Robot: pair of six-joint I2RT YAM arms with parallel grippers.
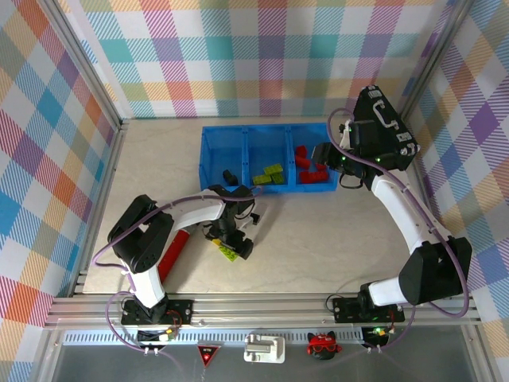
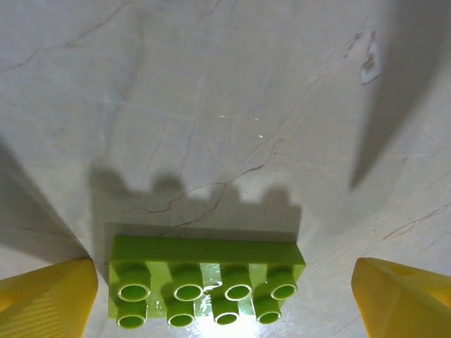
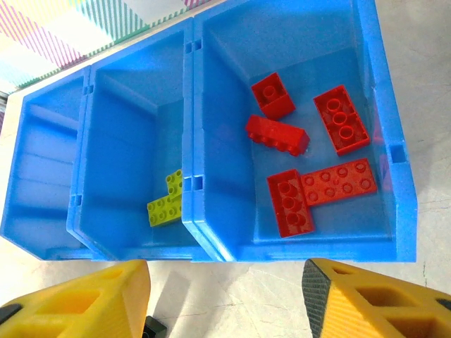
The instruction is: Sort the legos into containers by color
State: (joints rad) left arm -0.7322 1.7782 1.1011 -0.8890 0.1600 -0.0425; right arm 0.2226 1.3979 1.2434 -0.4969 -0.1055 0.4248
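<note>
Veined tabletop (image 2: 211,84) is straddled by the left gripper (image 2: 224,299), spread wide and empty, so that the lime lego (image 2: 204,278) between its jaws can be grasped. Beyond, the right gripper (image 3: 225,303) is held part-open and empty at the blue bins (image 3: 192,176), above the sorted red legos (image 3: 338,120).

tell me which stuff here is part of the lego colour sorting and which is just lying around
Part of the job:
- lime green lego on the table
- blue bins
- red legos in the right bin
- green legos in the middle bin
- black lego in the left bin

Just lying about:
- red cylinder with a black tip
</note>
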